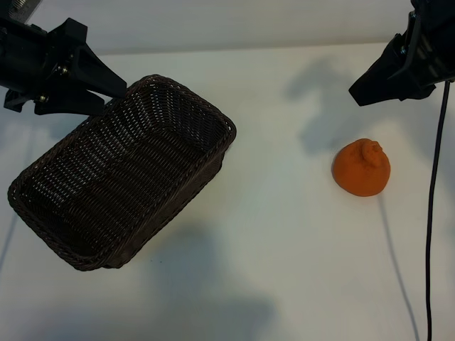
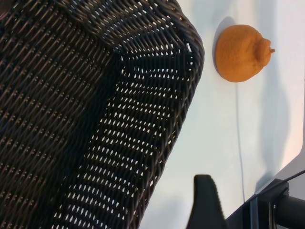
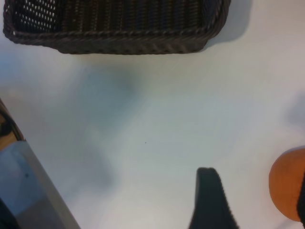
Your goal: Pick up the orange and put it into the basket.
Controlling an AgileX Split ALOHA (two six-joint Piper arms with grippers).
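The orange [image 1: 362, 168] sits on the white tabletop [image 1: 284, 249], well apart from the wicker basket [image 1: 121, 170], below the right gripper [image 1: 377, 79], whose jaws stand open and empty. Left gripper [image 1: 106, 89] hovers open by the basket's rim.

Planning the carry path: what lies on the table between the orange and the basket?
Nothing: only bare white table lies between the orange and the basket, clearest in the exterior view.

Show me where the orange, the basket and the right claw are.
orange [image 1: 361, 169]: exterior view, middle of the fruit.
basket [image 1: 201, 101]: exterior view, braided rim on the far side.
right claw [image 1: 362, 91]: exterior view, tips of the open fingers, above the orange.
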